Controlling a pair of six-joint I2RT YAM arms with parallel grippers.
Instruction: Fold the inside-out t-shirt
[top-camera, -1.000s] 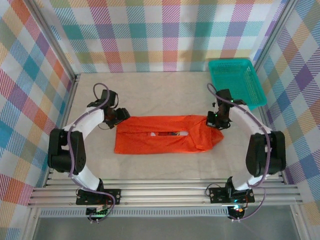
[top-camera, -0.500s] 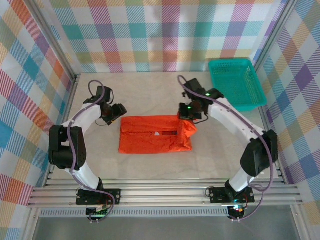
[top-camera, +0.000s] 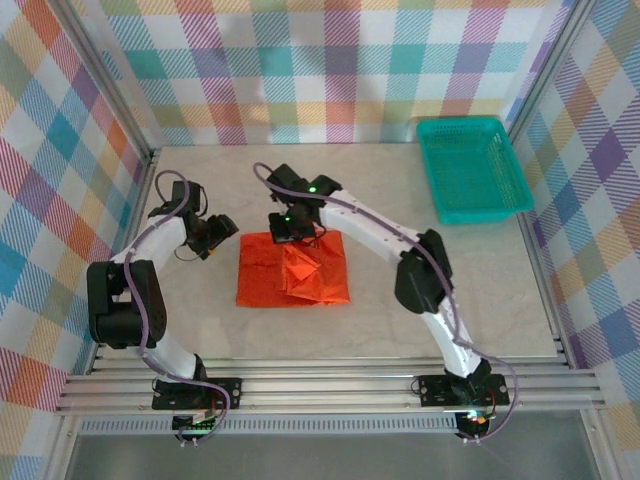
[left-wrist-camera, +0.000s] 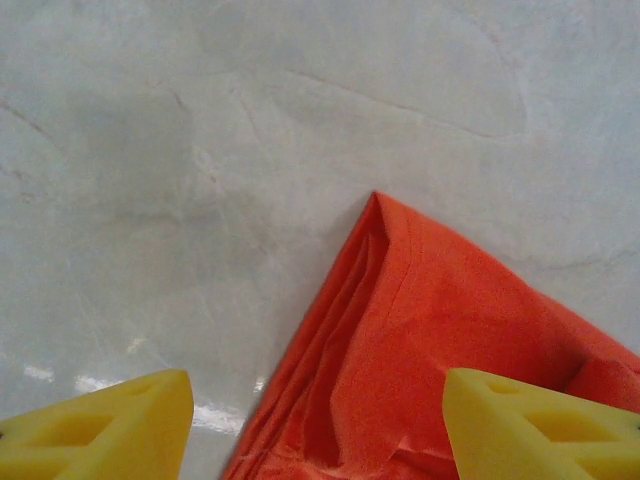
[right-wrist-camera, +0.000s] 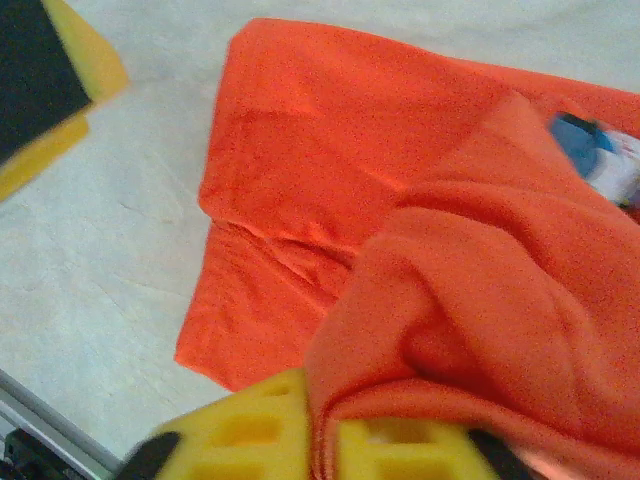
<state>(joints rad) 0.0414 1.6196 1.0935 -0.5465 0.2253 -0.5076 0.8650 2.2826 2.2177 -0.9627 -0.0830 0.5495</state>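
Observation:
The inside-out t-shirt (top-camera: 295, 272) lies as a bright orange-red folded rectangle at the table's middle left. My right gripper (top-camera: 292, 228) reaches across to its far left part, shut on a bunched fold of the cloth (right-wrist-camera: 420, 300) that runs between its yellow fingers (right-wrist-camera: 250, 440). A bit of blue and white print (right-wrist-camera: 600, 150) peeks out at the fold. My left gripper (top-camera: 225, 233) hovers open just off the shirt's far left corner (left-wrist-camera: 380, 215), with its yellow fingertips (left-wrist-camera: 110, 430) wide apart and nothing between them.
A teal plastic basket (top-camera: 470, 168) stands at the far right corner. Checked walls close in the pale table (top-camera: 480, 290) on three sides, and a metal rail runs along the near edge. Bare tabletop lies right of the shirt.
My right gripper has swept from the right side across to the left, carrying the shirt's right end over its left half. The shirt is now about half as wide. The left gripper backed off slightly leftward.

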